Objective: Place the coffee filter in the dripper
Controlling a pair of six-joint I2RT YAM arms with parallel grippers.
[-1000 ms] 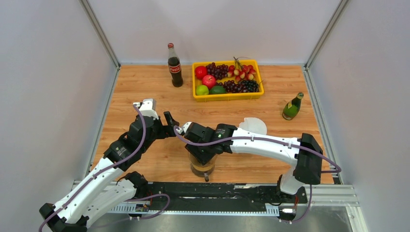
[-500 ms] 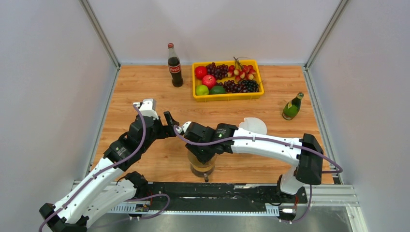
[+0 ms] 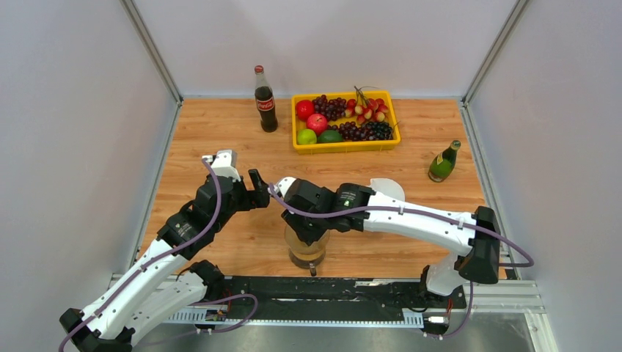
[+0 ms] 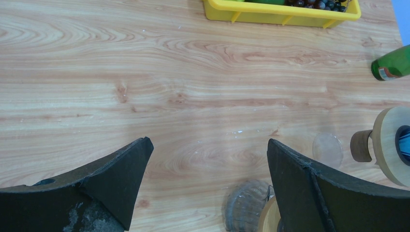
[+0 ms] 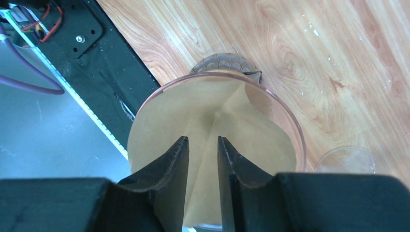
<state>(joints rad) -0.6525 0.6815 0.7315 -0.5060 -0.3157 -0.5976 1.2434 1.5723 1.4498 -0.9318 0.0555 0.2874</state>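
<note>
**Brown paper filter sits in the glass dripper at the near edge, right gripper just above it**

On my overhead feed the wooden table (image 3: 220,132) fills the view. The right arm (image 3: 418,216) reaches left across its near side, and the left arm (image 3: 158,253) is angled in beside it. A yellow fruit tray (image 3: 343,147) is at the back. The dripper (image 5: 290,121) stands by the black base rail, and the filter (image 5: 169,125) lines its cone, seam upward. The right gripper (image 5: 202,140) hangs over the filter with its fingers a narrow gap apart; I cannot tell if they pinch the paper. The left gripper (image 4: 208,141) is spread wide over bare wood. A cola bottle (image 3: 265,99) stands left of the tray, and a green bottle (image 3: 442,163) is far right.
</note>
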